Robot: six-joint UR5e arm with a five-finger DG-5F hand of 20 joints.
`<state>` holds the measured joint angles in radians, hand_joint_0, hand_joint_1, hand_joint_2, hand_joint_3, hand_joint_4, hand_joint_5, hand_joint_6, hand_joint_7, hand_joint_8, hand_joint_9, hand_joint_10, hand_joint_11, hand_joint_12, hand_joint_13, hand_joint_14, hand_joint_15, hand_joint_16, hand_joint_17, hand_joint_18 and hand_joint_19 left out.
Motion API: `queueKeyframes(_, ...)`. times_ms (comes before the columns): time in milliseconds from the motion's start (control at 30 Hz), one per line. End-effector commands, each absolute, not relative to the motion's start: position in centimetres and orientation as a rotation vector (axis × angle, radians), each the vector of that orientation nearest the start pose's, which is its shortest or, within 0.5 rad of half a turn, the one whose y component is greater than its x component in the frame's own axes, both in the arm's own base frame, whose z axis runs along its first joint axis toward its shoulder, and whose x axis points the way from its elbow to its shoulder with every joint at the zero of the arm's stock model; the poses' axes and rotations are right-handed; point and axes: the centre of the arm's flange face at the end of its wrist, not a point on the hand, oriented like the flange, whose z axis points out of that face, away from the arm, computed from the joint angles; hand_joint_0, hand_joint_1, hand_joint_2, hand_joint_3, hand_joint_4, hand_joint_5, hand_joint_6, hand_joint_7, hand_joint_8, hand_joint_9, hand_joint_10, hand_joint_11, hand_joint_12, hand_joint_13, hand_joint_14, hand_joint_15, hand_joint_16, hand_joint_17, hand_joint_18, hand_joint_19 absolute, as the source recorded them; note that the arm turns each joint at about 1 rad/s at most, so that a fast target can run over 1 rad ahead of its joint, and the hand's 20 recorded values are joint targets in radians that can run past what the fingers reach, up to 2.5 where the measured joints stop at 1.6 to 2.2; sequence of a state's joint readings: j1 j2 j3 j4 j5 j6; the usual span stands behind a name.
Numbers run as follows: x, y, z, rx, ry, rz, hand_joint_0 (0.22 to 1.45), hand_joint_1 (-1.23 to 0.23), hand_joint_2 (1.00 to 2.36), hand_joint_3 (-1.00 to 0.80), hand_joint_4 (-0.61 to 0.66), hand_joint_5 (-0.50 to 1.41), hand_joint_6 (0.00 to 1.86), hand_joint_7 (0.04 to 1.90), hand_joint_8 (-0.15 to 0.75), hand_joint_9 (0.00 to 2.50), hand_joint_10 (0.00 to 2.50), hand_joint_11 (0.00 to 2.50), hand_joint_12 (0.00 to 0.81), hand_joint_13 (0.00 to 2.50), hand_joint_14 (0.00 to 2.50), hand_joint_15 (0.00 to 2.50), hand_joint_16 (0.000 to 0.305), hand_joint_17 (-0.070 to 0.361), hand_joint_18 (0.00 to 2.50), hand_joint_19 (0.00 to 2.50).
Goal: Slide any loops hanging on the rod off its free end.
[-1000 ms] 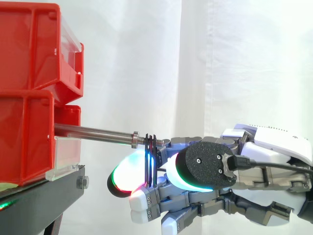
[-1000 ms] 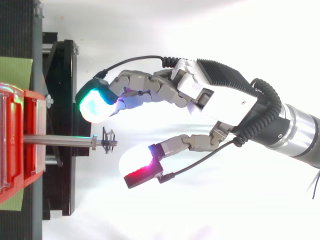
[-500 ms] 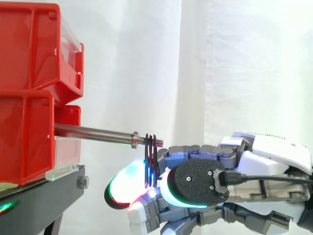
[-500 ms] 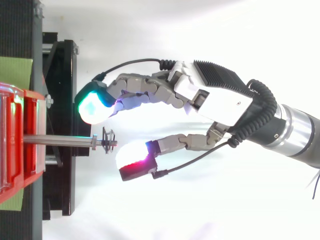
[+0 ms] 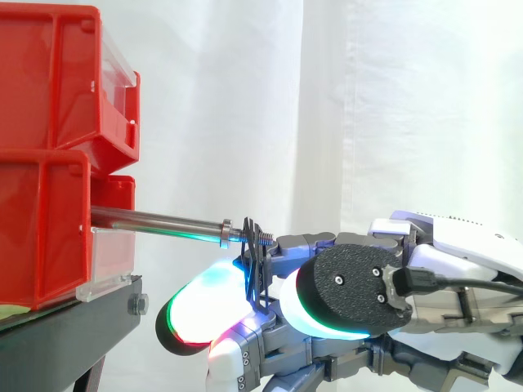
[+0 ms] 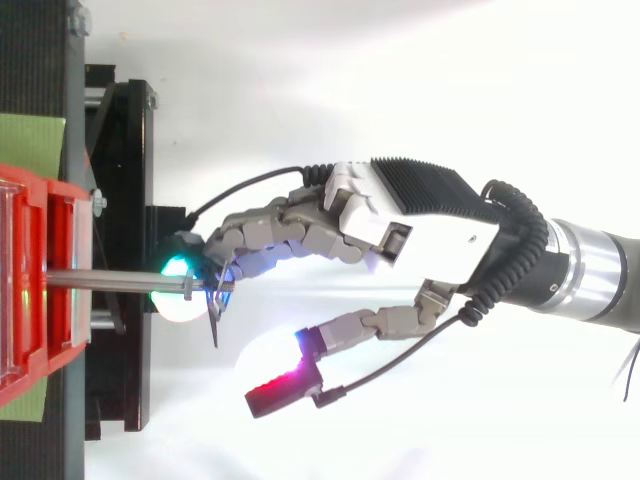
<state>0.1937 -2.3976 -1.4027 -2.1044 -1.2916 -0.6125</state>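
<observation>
**Loops at the rod's free end; hand loose beside them**

- Rod (image 5: 159,220): jutting rightward from the lower of two stacked red bins (image 5: 49,106) at the left of the side view, its threaded tip reaching mid-frame.
- Loops (image 5: 254,263): thin and dark, hanging on the threaded tip just past the collar. They are leaning aslant rather than hanging plumb.
- Hand (image 6: 430,225): coming in from the right edge and sitting low right in the side view. It is lying loose, fingers gently curved, grasping nothing.
- Fingers (image 6: 270,225): in the top view, reaching across the rod's tip. One green-cyan pad (image 6: 178,285) is glowing at the rod just left of the loops; whether it is touching them cannot be told.
- Thumb (image 6: 365,323): its tip glowing red, staying well apart toward the lower middle of the frame.
- Stand (image 5: 73,327): black, carrying the bins at lower left.
- Curtain (image 5: 368,106): white, hanging behind.
</observation>
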Motion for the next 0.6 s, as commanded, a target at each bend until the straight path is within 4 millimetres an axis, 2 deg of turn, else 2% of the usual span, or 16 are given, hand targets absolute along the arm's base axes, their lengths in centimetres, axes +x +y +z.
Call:
queueKeyframes(0, 76.59, -1.25, 15.36, 0.685, 1.044, 0.853, 0.6, -0.68, 1.01, -0.37, 0.22, -0.18, 0.79, 0.79, 0.287, 0.66, 0.01, 0.2, 0.392, 0.74, 0.01, 0.28, 0.059, 0.132, 0.76, 0.57)
queueKeyframes(567, 76.54, -1.61, 15.29, 0.686, 1.044, 0.846, 0.58, -0.62, 1.01, -0.4, 0.22, -0.15, 0.74, 0.86, 0.292, 0.69, 0.01, 0.2, 0.394, 0.75, 0.01, 0.28, 0.059, 0.134, 0.76, 0.58)
